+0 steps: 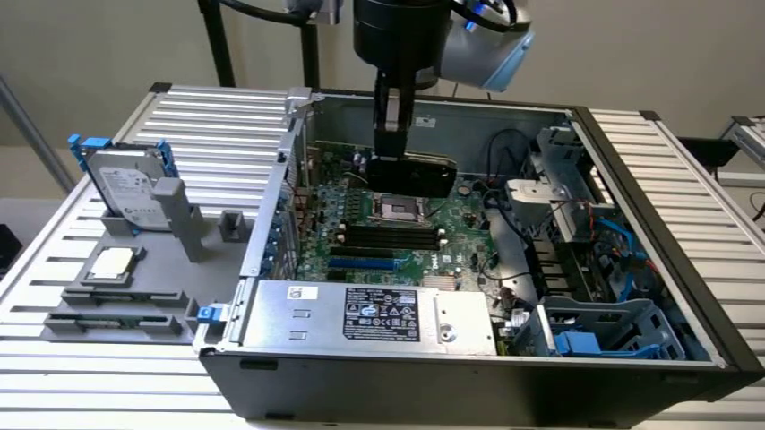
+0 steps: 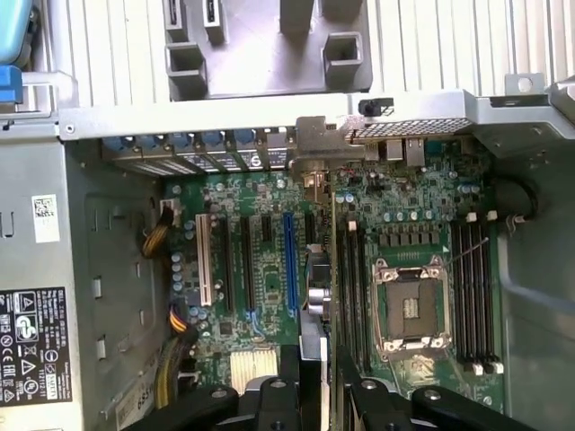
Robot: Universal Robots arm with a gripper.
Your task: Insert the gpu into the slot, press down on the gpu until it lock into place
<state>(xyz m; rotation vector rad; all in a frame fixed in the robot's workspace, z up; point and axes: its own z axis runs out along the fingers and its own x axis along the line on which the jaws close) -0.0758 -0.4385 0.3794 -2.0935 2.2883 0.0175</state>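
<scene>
My gripper (image 1: 397,154) hangs above the open computer case and is shut on the top edge of the gpu (image 1: 414,175), a black-covered card held upright over the motherboard near the CPU socket. In the wrist view the gpu (image 2: 314,289) runs edge-on from between my fingers (image 2: 269,406) toward the rear of the case, its silver bracket near the expansion openings. The slot (image 2: 289,256), a bright-blue strip, lies just beside the card's edge, uncovered. In the exterior view the slot (image 1: 364,264) sits lower on the board, toward the power supply, and the card is clear above it.
Black memory slots (image 1: 389,238) and the CPU socket (image 1: 399,210) lie under the card. A silver power supply (image 1: 371,313) fills the near corner of the case. A grey hard drive with blue rails (image 1: 125,190) stands on a fixture at the exterior view's left. Cables and a drive cage (image 1: 597,327) crowd the right.
</scene>
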